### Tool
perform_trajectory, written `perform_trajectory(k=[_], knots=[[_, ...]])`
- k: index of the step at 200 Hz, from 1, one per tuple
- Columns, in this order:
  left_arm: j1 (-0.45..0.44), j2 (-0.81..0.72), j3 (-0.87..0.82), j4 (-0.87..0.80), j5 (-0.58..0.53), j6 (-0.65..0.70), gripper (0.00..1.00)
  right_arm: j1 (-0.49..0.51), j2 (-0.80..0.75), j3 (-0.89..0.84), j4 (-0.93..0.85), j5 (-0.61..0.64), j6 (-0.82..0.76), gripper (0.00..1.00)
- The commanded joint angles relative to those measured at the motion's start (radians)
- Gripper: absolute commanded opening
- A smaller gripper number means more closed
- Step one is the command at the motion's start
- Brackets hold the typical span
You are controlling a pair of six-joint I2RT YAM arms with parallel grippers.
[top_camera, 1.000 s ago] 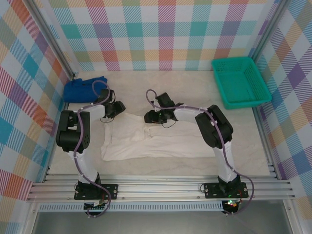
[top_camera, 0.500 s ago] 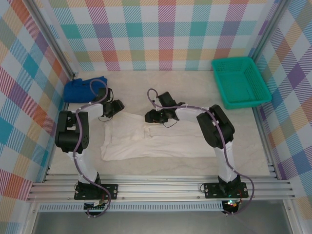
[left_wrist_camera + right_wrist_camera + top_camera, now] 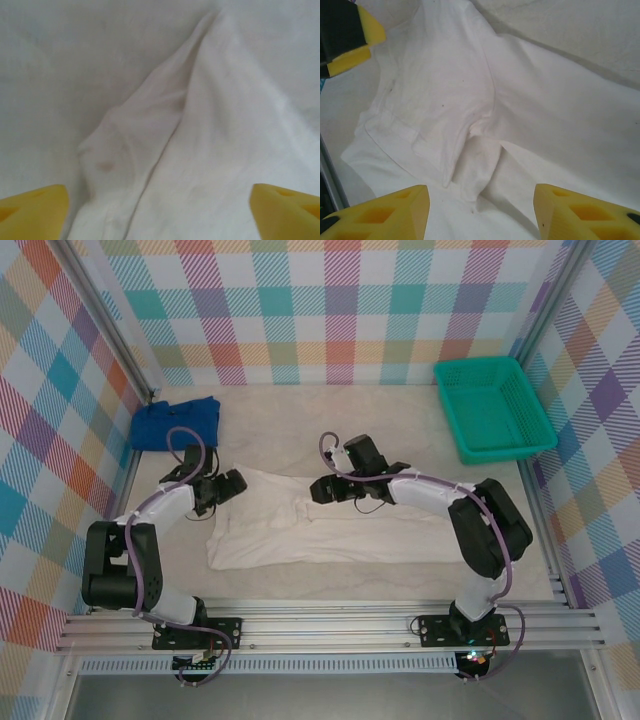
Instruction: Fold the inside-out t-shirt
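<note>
The inside-out t-shirt [image 3: 330,540] lies flattened on the table as a wide white band, with a folded sleeve flap [image 3: 475,165] near its upper middle. My left gripper [image 3: 225,485] hovers at the shirt's upper left corner. In the left wrist view the left gripper [image 3: 160,215] is open, its yellow fingertips [image 3: 32,212] wide apart over a ridge of white cloth [image 3: 225,125]. My right gripper [image 3: 320,488] sits at the shirt's upper edge near the middle. In the right wrist view the right gripper [image 3: 480,215] is open above the sleeve flap, with nothing between the pads.
A blue cloth garment [image 3: 175,420] lies at the back left, just beyond the left arm. A green basket [image 3: 492,408] stands at the back right. Bare pale table [image 3: 280,430] stretches behind the shirt. The left gripper's finger [image 3: 350,35] shows in the right wrist view's top left corner.
Both grippers' jaws have widened, the left by a lot. The left gripper has slid nearer and higher, and both arms' elbows have swung outward. The shirt lies much as before.
</note>
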Motion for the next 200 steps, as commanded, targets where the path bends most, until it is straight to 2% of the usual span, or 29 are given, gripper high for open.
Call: perform_trajectory(k=[1, 16, 50, 81, 124, 157, 200], knots=[[0.013, 0.020, 0.010, -0.107, -0.025, 0.050, 0.98, 0.007, -0.030, -0.025, 0.019, 0.011, -0.059, 0.57], [0.013, 0.038, 0.012, -0.108, -0.031, 0.064, 1.00, 0.006, -0.033, -0.043, 0.035, 0.009, -0.060, 0.57], [0.010, 0.139, 0.057, -0.125, 0.069, 0.107, 1.00, 0.007, -0.035, -0.069, 0.045, 0.007, -0.063, 0.57], [-0.013, 0.163, 0.065, -0.125, 0.104, 0.135, 0.99, 0.006, -0.041, -0.089, 0.051, 0.011, -0.059, 0.57], [-0.076, 0.135, 0.024, -0.075, 0.166, 0.134, 0.87, 0.006, -0.035, -0.094, 0.062, 0.014, -0.034, 0.57], [-0.099, 0.113, 0.008, -0.049, 0.200, 0.136, 0.74, 0.005, -0.025, -0.085, 0.054, 0.013, -0.030, 0.56], [-0.120, 0.121, -0.009, -0.023, 0.221, 0.147, 0.64, 0.006, -0.021, -0.087, 0.061, 0.010, -0.015, 0.56]])
